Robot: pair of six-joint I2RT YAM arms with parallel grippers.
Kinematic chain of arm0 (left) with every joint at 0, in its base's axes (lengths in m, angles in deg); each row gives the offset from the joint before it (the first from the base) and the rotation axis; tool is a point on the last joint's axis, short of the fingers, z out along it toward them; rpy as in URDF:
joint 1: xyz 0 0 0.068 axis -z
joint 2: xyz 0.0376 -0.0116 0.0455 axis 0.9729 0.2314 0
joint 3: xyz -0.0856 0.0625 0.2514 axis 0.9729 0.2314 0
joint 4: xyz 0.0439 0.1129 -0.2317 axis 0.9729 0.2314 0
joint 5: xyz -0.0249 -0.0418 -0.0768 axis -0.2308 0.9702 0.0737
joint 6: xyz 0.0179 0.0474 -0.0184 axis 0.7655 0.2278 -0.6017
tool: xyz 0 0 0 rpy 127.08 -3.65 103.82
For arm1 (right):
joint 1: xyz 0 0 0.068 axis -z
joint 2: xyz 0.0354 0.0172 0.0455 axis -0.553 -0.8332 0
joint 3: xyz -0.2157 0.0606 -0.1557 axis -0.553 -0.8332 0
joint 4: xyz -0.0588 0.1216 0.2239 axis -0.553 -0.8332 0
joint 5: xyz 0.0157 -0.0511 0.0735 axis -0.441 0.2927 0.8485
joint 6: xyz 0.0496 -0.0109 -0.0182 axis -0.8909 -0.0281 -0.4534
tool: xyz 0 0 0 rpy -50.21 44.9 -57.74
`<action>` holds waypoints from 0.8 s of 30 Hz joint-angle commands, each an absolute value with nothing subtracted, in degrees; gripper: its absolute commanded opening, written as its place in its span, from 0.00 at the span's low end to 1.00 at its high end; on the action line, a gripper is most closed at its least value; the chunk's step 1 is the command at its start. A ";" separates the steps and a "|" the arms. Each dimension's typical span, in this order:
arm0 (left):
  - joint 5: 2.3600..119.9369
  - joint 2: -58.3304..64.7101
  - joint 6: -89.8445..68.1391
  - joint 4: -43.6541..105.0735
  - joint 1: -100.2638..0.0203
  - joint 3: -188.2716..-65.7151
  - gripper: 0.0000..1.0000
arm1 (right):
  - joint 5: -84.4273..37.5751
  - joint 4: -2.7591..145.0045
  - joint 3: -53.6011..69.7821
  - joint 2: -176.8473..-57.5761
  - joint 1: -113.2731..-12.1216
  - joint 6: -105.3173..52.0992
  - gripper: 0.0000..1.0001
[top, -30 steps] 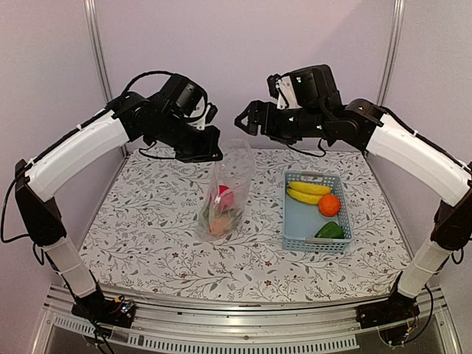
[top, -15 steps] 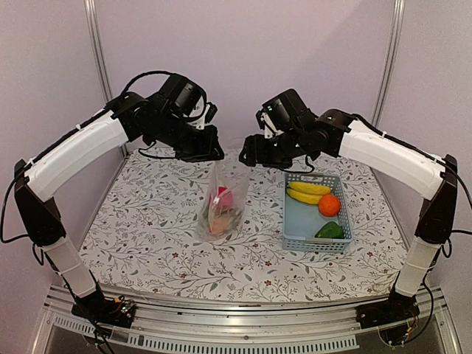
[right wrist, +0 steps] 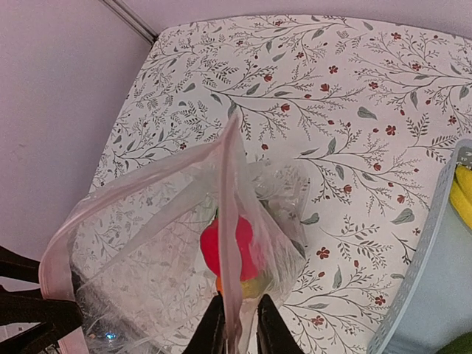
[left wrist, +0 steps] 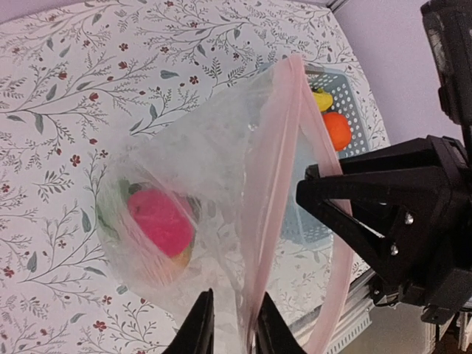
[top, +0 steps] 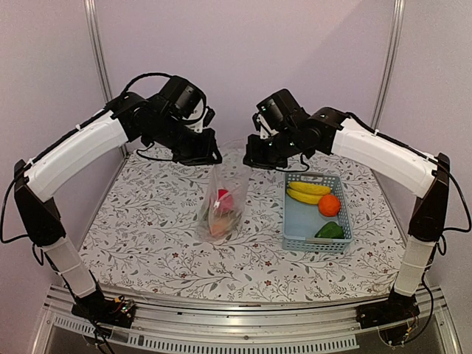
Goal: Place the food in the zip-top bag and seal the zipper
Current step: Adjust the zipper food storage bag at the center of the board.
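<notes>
The clear zip-top bag (top: 225, 195) hangs over the mid-table between my two grippers, its mouth spread. Inside it lie a red piece of food (top: 223, 198) (left wrist: 158, 221) (right wrist: 210, 247) and orange and green bits. My right gripper (top: 251, 160) (right wrist: 241, 324) is slightly open around the pink zipper (right wrist: 230, 214) strip at the rim. My left gripper (top: 213, 156) (left wrist: 234, 324) has its jaws slightly apart; the zipper (left wrist: 284, 169) runs between them against the right finger. More food sits in the basket: yellow bananas (top: 308, 190), an orange (top: 329, 204), a green piece (top: 330, 230).
The light-blue mesh basket (top: 299, 221) stands right of the bag, close under my right arm. A floral cloth (top: 147, 221) covers the table. Purple walls and metal posts (top: 94, 44) close the back and sides.
My right arm has moved down to the bag's rim and its jaws have nearly closed around the zipper strip. My left jaws have eased slightly apart. The bag stays hanging.
</notes>
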State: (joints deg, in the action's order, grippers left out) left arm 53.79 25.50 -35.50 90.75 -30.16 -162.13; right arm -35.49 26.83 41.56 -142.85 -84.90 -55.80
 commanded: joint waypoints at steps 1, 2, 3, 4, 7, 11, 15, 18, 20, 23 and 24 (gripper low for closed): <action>53.83 25.56 -35.11 91.78 -29.80 -162.48 0.16 | -35.08 26.32 42.42 -141.61 -85.09 -56.97 0.14; 53.96 25.59 -35.04 91.40 -29.70 -162.57 0.13 | -35.08 26.36 42.41 -141.56 -85.12 -57.04 0.13; 54.23 25.69 -34.84 90.99 -29.62 -162.62 0.10 | -34.87 26.29 42.41 -141.52 -85.08 -57.10 0.13; 54.36 25.74 -34.66 90.66 -29.56 -162.73 0.06 | -34.59 26.32 42.52 -141.51 -85.08 -57.21 0.13; 54.12 26.13 -34.28 90.13 -29.50 -163.46 0.00 | -33.75 25.78 43.29 -141.12 -85.09 -57.44 0.17; 53.11 26.40 -33.77 90.13 -29.51 -164.47 0.00 | -31.71 22.95 44.67 -138.64 -83.26 -58.15 0.33; 53.49 26.24 -33.65 89.35 -29.51 -164.22 0.00 | -31.90 21.25 40.79 -131.60 -79.81 -57.44 0.52; 53.87 26.31 -33.55 89.25 -29.50 -163.61 0.00 | -33.90 19.52 34.09 -127.40 -75.08 -55.65 0.54; 54.13 26.27 -33.50 89.24 -29.51 -163.46 0.00 | -34.85 19.32 27.38 -124.40 -71.22 -54.08 0.54; 54.37 26.07 -33.48 89.24 -29.49 -163.21 0.00 | -37.44 20.35 20.02 -121.23 -66.86 -50.07 0.54; 54.33 25.97 -33.46 89.24 -29.46 -163.12 0.00 | -38.65 20.86 17.83 -120.78 -66.09 -48.87 0.54</action>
